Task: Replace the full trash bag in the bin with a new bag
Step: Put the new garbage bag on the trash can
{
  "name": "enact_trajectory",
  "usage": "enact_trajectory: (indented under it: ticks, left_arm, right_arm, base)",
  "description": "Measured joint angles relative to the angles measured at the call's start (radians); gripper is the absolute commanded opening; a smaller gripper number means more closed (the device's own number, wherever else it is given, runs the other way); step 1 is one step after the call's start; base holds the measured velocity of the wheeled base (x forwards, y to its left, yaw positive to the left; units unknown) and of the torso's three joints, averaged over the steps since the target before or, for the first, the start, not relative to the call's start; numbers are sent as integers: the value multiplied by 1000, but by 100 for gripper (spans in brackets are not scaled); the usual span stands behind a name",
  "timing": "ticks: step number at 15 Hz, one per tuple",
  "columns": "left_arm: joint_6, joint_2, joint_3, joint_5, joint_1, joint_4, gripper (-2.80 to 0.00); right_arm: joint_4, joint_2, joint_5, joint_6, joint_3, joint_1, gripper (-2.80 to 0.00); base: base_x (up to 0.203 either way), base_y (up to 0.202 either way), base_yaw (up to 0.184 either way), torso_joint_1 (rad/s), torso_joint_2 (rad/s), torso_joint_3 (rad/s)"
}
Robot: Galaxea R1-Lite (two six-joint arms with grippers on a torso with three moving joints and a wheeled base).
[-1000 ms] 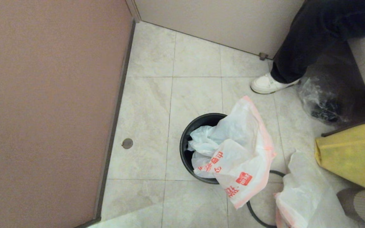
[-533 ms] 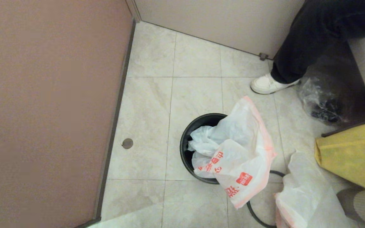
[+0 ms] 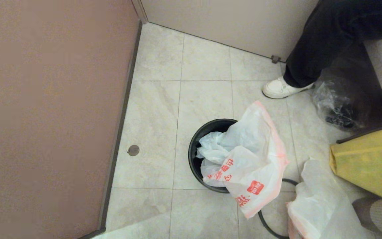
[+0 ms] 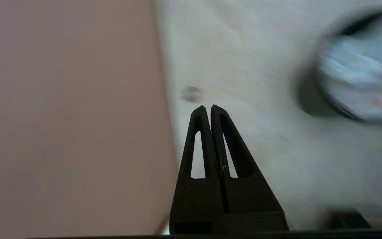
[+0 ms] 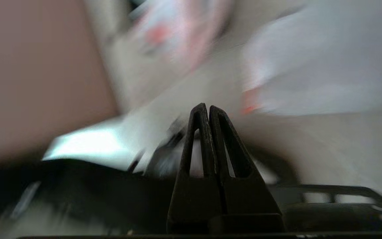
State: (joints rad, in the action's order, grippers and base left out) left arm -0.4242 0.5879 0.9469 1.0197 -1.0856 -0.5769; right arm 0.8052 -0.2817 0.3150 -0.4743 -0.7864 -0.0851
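Note:
The black bin (image 3: 193, 159) stands on the tiled floor. The new bag (image 3: 254, 166), thin and white with red characters, lies crumpled in the bin's mouth and hangs over its near right side. The full trash bag (image 3: 317, 205) sits on the floor at the lower right. Neither gripper shows in the head view. In the left wrist view my left gripper (image 4: 208, 107) is shut and empty above the floor beside the brown wall, off to one side of the bin (image 4: 310, 103). My right gripper (image 5: 204, 105) is shut and empty, high, short of the full trash bag (image 5: 327, 66).
A brown wall (image 3: 45, 116) runs along the left, with a floor drain (image 3: 133, 150) beside it. A dark ring (image 3: 264, 223) lies partly under the bags. A yellow bag (image 3: 370, 162), a clear bag (image 3: 337, 106) and a person's shoe (image 3: 279, 88) crowd the right.
Half a second ago a dark tip showed at the head view's left edge; it is gone now. The bags and the bin have not moved.

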Motion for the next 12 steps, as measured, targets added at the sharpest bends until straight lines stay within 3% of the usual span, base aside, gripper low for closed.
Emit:
enact_trajectory:
  ticks: [2,4,6,7,9,11,12]
  left_arm:
    - [68,-43,38,151,-336,2,-280]
    - [165,-72,73,295,-629,41,-280]
    - [274,-94,98,387,-815,93,-280]
    - [333,-109,109,411,-850,127,-280]
    - [477,-140,122,430,-808,210,-280]
    - [702,-163,141,447,-705,366,-280]
    - [807,-168,151,454,-705,461,-280]
  right_arm:
    - [48,-1,283,122,-32,0,-280]
    - [53,-34,590,322,-13,14,-280]
    - [42,-111,835,501,31,9,-280]
    - [31,-159,921,563,56,-26,-280]
    - [-3,-251,1014,642,102,-127,-280]
    - [-11,-308,1035,664,144,-236,-280]
    - [-7,-319,1037,666,159,-277,-280]
  base:
    - [0,0,0,0,0,0]
    - [0,0,0,0,0,0]
    - [0,0,0,0,0,0]
    - [0,0,0,0,0,0]
    - [0,0,0,0,0,0]
    - [0,0,0,0,0,0]
    - [0,0,0,0,0,0]
